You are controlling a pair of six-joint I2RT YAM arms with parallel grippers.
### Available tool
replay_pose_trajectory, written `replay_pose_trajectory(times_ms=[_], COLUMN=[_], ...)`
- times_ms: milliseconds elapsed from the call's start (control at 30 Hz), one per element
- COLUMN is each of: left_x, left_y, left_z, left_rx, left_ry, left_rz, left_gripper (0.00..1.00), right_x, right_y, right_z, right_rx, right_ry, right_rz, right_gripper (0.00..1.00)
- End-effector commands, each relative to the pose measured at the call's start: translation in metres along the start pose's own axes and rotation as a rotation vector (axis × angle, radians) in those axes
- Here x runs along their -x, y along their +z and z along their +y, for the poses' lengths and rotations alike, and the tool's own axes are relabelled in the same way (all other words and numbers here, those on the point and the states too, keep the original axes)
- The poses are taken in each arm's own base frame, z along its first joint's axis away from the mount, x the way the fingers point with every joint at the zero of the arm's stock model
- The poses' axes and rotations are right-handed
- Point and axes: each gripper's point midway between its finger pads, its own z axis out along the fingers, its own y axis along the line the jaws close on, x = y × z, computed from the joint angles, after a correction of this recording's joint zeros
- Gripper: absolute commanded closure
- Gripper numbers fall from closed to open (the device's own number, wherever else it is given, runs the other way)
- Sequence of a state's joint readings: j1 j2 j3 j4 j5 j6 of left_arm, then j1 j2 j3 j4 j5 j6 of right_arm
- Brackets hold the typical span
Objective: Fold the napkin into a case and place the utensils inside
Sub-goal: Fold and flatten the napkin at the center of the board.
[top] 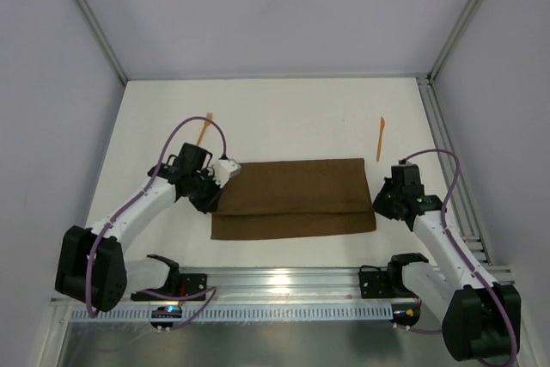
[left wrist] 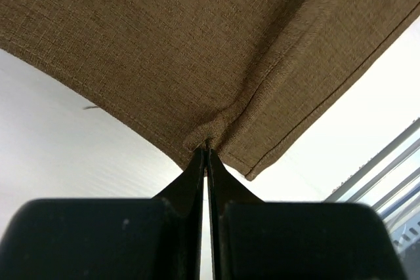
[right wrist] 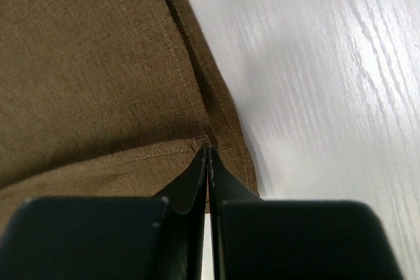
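The dark brown napkin [top: 292, 195] lies folded into a wide rectangle in the middle of the white table, with an upper layer whose edge runs across it near the front. My left gripper [top: 216, 198] is at the left end of that edge, shut on a puckered bit of napkin [left wrist: 197, 44] hem at its tips [left wrist: 208, 145]. At the right end, my right gripper [top: 378, 204] is shut with its tips [right wrist: 208, 150] on the upper layer's hem of the napkin [right wrist: 85, 63]. One orange utensil [top: 204, 131] lies behind the left arm, another utensil [top: 380, 137] behind the napkin's right corner.
A metal rail [top: 284, 281] runs along the near table edge by the arm bases, and a second rail [top: 447, 152] lines the right side. Pale walls enclose the table [top: 292, 118] on three sides.
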State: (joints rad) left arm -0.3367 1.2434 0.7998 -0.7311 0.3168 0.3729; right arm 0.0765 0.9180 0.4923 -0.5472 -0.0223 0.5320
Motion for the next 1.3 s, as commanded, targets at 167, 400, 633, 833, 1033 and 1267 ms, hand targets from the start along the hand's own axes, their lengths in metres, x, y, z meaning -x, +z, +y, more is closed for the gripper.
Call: replay_pose_trajectory(times_ms=[167, 400, 633, 833, 1033, 1267], left_x=[-0.013, -0.003, 0.001, -0.016, -0.029, -0.038], left_y=[0.007, -0.008, -0.023, -0.011, 0.011, 0.012], left_z=[-0.009, -0.011, -0.019, -0.028, -0.038, -0.040], left_rx=[-0.028, -0.024, -0.045, -0.079, -0.128, -0.164], left_ry=[0.074, 0.095, 0.099, 0.135, 0.210, 0.257], left_rz=[0.026, 0.004, -0.005, 0.037, 0.107, 0.144], left_gripper=[1.00, 1.00, 1.00, 1.00, 1.00, 1.00], right_x=[0.009, 0.019, 0.015, 0.007, -0.004, -0.004], right_y=[-0.006, -0.024, -0.030, -0.025, -0.018, -0.019], right_z=[-0.016, -0.022, -0.018, -0.029, -0.041, -0.044], right_rx=[-0.083, -0.107, -0.088, -0.136, -0.176, -0.183], right_ry=[0.114, 0.147, 0.168, 0.215, 0.267, 0.289], right_rz=[-0.100, -0.180, -0.158, -0.160, -0.156, -0.175], right_gripper=[0.97, 0.97, 0.97, 0.97, 0.96, 0.90])
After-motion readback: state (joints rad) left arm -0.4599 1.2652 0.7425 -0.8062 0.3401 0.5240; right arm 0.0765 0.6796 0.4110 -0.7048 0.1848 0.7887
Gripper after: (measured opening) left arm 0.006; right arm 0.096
